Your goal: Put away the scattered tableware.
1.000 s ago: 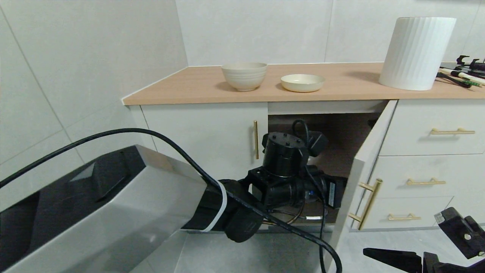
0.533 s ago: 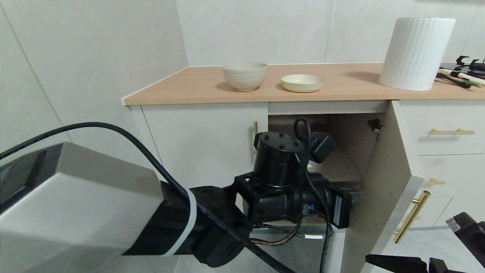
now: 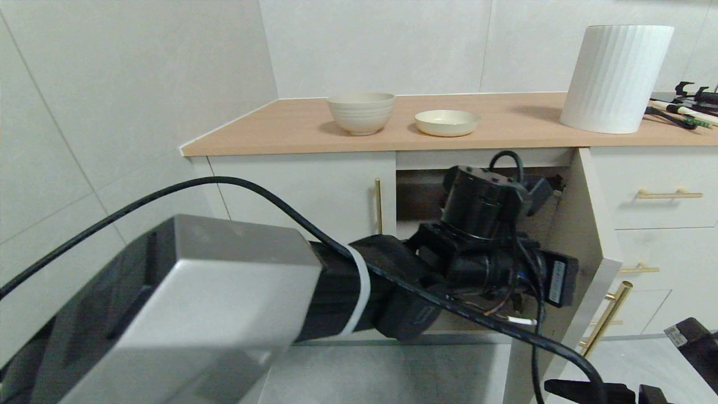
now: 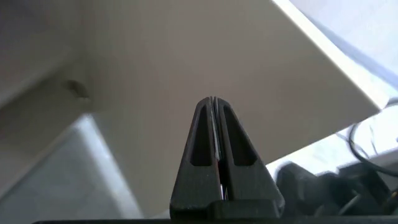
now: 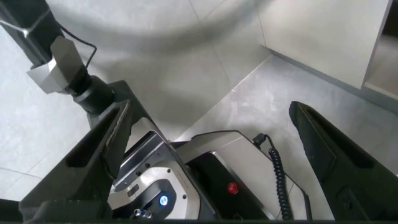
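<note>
A cream ribbed bowl [image 3: 360,112] and a shallow cream dish [image 3: 447,122] stand side by side on the wooden countertop [image 3: 291,126]. Below them the cabinet door [image 3: 580,241] hangs open. My left arm's wrist [image 3: 485,224] is at the cabinet opening, hiding its fingers in the head view. In the left wrist view my left gripper [image 4: 212,107] is shut with nothing in it, its tip close to a pale flat panel. My right gripper [image 5: 210,107] is open and empty, low over the grey floor; one of its fingers [image 3: 583,388] shows at the bottom right.
A tall white ribbed container [image 3: 616,78] stands on the counter to the right, with several utensils [image 3: 681,109] beyond it. The left cabinet door [image 3: 303,196] is closed. Drawers with gold handles [image 3: 668,194] sit right of the open door.
The cabinet door has swung wider open. My left arm's wrist has moved right and up, toward the door's inner side. The right gripper stays low.
</note>
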`<state>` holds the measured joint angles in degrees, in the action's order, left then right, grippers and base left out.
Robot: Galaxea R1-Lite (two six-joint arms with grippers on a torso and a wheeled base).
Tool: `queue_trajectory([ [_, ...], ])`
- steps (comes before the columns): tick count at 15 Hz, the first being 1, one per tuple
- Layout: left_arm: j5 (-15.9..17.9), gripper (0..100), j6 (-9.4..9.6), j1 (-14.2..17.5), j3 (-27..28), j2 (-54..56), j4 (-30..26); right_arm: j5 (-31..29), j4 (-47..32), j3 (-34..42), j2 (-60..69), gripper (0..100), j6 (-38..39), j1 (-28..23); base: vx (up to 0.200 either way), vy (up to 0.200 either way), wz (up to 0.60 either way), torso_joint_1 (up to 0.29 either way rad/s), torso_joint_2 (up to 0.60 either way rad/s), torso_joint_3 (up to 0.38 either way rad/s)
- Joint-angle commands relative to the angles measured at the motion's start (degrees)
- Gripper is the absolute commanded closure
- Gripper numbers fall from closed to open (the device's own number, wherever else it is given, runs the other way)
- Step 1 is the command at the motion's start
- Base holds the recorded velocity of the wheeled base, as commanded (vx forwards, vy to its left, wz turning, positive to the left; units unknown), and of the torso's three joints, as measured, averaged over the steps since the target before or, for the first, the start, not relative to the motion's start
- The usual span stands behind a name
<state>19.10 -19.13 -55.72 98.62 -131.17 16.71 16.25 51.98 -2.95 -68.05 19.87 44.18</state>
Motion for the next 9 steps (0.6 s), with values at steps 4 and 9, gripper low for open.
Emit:
queue_trajectory([
  [4,-0.21,100,0.05,-8.96,-1.24,1.97,-0.28,-0.08,0.05,0.23,0.28,0,-0.01,-0.06,0.000,0.000,0.00,0.000,0.00,0.000],
  [9,-5.04,100,-0.47,4.04,-19.26,16.39,2.36,-0.08,0.14,-0.83,-0.95,0,0.08,-0.06,0.000,0.000,0.00,0.000,0.00,0.000],
])
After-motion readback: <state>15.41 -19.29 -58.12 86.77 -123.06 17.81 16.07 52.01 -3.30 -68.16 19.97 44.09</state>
